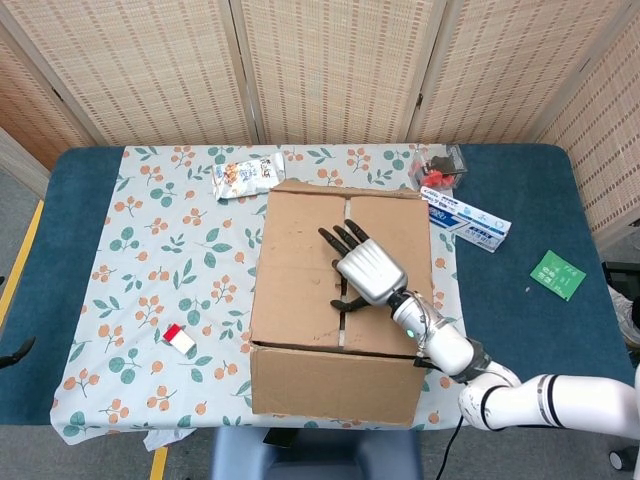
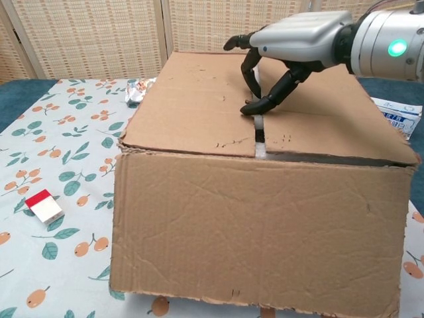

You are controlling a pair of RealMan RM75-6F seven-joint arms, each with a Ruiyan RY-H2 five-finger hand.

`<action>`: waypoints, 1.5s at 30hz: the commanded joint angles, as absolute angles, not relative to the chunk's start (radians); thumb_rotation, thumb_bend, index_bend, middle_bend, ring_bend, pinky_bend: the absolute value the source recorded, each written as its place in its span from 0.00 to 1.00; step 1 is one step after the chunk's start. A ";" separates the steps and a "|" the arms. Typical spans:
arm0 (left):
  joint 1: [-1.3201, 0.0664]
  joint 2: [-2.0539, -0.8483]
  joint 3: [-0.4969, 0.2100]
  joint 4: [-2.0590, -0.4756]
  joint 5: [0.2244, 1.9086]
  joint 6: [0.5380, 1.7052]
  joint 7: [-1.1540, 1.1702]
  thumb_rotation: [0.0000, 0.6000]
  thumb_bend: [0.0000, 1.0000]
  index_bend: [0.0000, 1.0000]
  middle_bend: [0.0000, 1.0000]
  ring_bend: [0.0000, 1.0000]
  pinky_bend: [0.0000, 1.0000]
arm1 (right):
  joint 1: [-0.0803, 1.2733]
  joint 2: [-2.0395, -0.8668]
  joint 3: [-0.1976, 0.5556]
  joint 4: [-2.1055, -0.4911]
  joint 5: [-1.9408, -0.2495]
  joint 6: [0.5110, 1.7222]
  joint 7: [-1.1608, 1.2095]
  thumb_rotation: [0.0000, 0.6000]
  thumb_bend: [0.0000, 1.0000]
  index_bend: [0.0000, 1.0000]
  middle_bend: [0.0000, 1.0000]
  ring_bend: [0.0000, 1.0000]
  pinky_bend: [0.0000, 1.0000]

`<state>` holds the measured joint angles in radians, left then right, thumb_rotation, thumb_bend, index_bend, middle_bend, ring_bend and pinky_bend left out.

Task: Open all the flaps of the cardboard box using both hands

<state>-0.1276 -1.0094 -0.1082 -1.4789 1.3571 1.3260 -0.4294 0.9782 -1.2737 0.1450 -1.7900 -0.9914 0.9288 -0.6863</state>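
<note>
Cardboard box (image 1: pixel 300 290): stands on the floral cloth near the front edge of the table (image 1: pixel 80 200); its top flaps lie flat and closed, meeting along a centre seam that shows a narrow gap at the near end in the chest view.
Right hand (image 1: pixel 368 270): palm down above the box top, over the seam; the forearm reaches in from the lower right.
Fingers (image 2: pixel 253 66): spread and curved downward, grasping nothing; the thumb tip rests on the top at the seam, the other fingertips hang near the cardboard, and contact for those cannot be told.
Left hand: out of sight in the chest view; only its dark fingertips show at the far left edge of the head view.
Cloth (image 1: pixel 150 260): pale, printed with leaves and orange fruit, covering the middle of the blue table.
Snack packet (image 1: pixel 245 176): lies on the cloth just behind the box's far left corner.
Red-and-white small box (image 1: pixel 179 338): on the cloth, well to the left of the cardboard box.
Blue-and-white carton (image 1: pixel 466 222): lies at an angle just beside the box's far right corner.
Dark container with red contents (image 1: pixel 438 166): behind the carton, near the far edge.
Green packet (image 1: pixel 557 274): on bare blue table, well apart at the right.
</note>
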 commanded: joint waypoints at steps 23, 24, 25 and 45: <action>-0.144 -1.029 -0.103 -1.515 1.358 1.329 -0.259 1.00 0.32 0.00 0.00 0.00 0.00 | 0.706 -0.947 0.083 -2.138 -1.319 1.252 -0.591 0.47 0.30 0.55 0.00 0.00 0.00; -0.146 -1.031 -0.103 -1.516 1.358 1.327 -0.253 1.00 0.32 0.00 0.00 0.00 0.00 | 0.689 -0.935 0.075 -2.143 -1.337 1.266 -0.587 0.47 0.30 0.55 0.00 0.00 0.00; -0.149 -1.033 -0.103 -1.518 1.359 1.324 -0.245 1.00 0.32 0.00 0.00 0.00 0.00 | 0.666 -0.919 0.064 -2.146 -1.358 1.283 -0.580 0.47 0.30 0.55 0.00 0.00 0.00; -0.182 -1.065 -0.090 -1.535 1.351 1.278 -0.143 1.00 0.32 0.00 0.00 0.00 0.00 | 0.329 -0.827 -0.043 -1.898 -1.583 1.528 -0.173 0.46 0.30 0.55 0.00 0.00 0.00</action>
<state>-0.1823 -1.0640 -0.0906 -1.5347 1.3514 1.2772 -0.1437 0.3573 -0.8208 -0.0375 -1.9358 -1.5679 1.5117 -0.2141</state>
